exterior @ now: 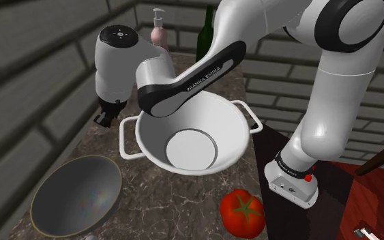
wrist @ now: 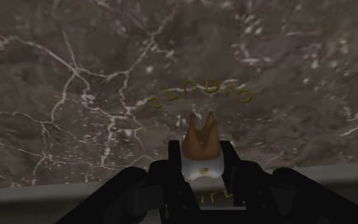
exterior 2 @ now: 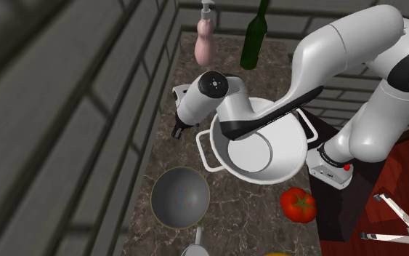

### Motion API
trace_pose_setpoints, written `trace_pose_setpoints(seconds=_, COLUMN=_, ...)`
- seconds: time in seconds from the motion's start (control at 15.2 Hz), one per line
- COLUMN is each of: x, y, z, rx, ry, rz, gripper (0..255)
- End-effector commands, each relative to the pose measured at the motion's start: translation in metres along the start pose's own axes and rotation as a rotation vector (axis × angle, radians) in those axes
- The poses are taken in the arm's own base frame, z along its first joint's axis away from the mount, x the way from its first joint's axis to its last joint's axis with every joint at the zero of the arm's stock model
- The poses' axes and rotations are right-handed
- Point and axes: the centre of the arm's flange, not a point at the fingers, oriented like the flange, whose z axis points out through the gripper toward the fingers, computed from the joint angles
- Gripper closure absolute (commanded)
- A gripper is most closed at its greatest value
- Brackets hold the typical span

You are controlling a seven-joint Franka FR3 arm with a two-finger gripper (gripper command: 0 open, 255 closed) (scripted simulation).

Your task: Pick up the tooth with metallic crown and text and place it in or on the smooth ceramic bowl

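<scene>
Wrist view: I see my hand [wrist: 201,164] pinching the tooth [wrist: 201,145], brown roots pointing away from the hand, over the marble counter [wrist: 75,95]. Shoulder view: the hand is just beside the white two-handled bowl [exterior: 234,129], on that view's left.

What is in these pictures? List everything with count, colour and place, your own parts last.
tooth: one, brown roots and white crown, between the pincer's fingers
letters: two arcs, gold, one just beyond the tooth and one on its near side, between the fingers
pot: one, white, two handles, mid-counter under the arm
bowl: one, grey, on the counter at the shoulder view's lower left
tomato: one, red, near the counter's edge by the stand
bottle: one, green, at the back of the counter
soap dispenser: one, pink, beside the bottle
counter: one, dark marble
wall: grey brick, behind the counter
arm: one, white
pincer: one, black, clasping the tooth
</scene>
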Motion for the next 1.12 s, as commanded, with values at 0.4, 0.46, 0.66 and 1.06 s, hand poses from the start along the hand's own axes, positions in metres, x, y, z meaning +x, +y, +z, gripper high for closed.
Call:
trace_pose_setpoints(seconds=0.4, x=0.018, y=0.003, z=-0.039, rx=0.000, ry=0.000, rz=0.000, gripper=255)
trace_pose_setpoints(seconds=0.46, x=0.020, y=0.003, z=-0.043, rx=0.000, ry=0.000, rz=0.000, gripper=255)
trace_pose_setpoints(seconds=0.66, x=0.027, y=0.004, z=-0.058, rx=0.000, ry=0.000, rz=0.000, gripper=255)
trace_pose_setpoints(seconds=1.06, x=0.040, y=0.006, z=-0.086, rx=0.000, ry=0.000, rz=0.000, gripper=255)
